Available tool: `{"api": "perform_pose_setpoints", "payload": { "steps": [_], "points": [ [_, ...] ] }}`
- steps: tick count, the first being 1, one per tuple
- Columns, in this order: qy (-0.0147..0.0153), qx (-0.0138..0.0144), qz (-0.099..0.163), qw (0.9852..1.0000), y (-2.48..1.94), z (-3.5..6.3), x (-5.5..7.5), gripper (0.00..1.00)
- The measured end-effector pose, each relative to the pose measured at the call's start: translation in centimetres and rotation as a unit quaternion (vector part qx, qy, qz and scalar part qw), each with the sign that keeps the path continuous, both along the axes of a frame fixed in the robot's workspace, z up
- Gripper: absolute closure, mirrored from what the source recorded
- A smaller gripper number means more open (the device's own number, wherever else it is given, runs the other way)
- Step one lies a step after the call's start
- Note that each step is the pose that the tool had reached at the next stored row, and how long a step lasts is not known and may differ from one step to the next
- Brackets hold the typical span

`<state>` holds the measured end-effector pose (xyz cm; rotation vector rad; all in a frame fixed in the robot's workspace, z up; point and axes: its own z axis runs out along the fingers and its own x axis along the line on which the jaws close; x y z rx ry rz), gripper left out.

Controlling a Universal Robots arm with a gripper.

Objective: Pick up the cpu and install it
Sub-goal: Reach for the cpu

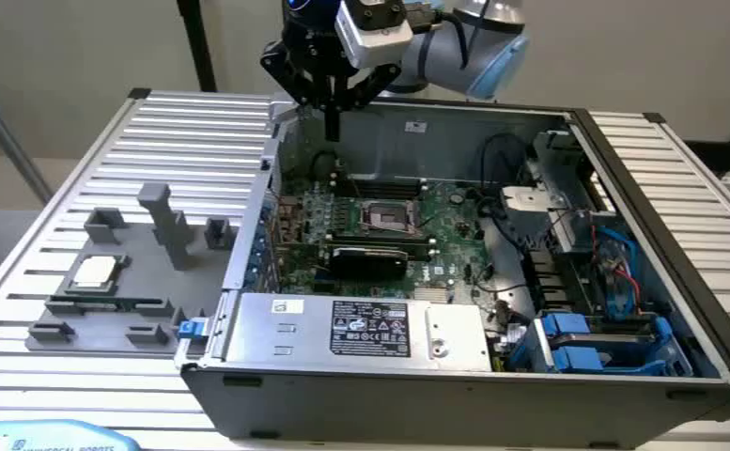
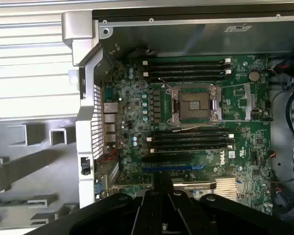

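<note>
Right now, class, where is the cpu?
The small square silver-topped cpu lies on the grey fixture, at the exterior view's left, outside the open computer case.

- You're looking at a robotics lab or an assembly workshop.
- A ribbed metal worktop (image 1: 189,122) carries an open computer case (image 1: 339,395), its green circuit board (image 2: 250,147) bare.
- Grey fixture blocks (image 1: 164,221) stand beside the case, with a robot arm (image 1: 477,42) above.

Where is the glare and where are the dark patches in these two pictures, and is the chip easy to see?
Exterior view: the chip catches the light on its silver top and stands out on the grey holder; the computer case is dimmer inside. Wrist view: the ribbed table is washed out pale, the socket evenly lit, the gripper a black silhouette.
</note>
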<state>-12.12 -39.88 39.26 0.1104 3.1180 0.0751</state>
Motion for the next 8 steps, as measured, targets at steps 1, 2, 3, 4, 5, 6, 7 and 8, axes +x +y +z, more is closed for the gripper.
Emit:
{"api": "perform_pose_setpoints", "payload": {
  "steps": [1,2,3,4,5,6,7,8],
  "points": [
    [0.0000,0.0000,0.000,1.0000,0.00,0.00,0.00,0.89],
    [0.0000,0.0000,0.000,1.0000,0.00,0.00,0.00,0.89],
    [0.0000,0.0000,0.000,1.0000,0.00,0.00,0.00,0.89],
    [0.0000,0.0000,0.000,1.0000,0.00,0.00,0.00,0.89],
    [0.0000,0.0000,0.000,1.0000,0.00,0.00,0.00,0.89],
    [0.0000,0.0000,0.000,1.0000,0.00,0.00,0.00,0.89],
    [0.0000,0.0000,0.000,1.0000,0.00,0.00,0.00,0.89],
    [0.0000,0.0000,0.000,1.0000,0.00,0.00,0.00,0.89]
  ]
}}
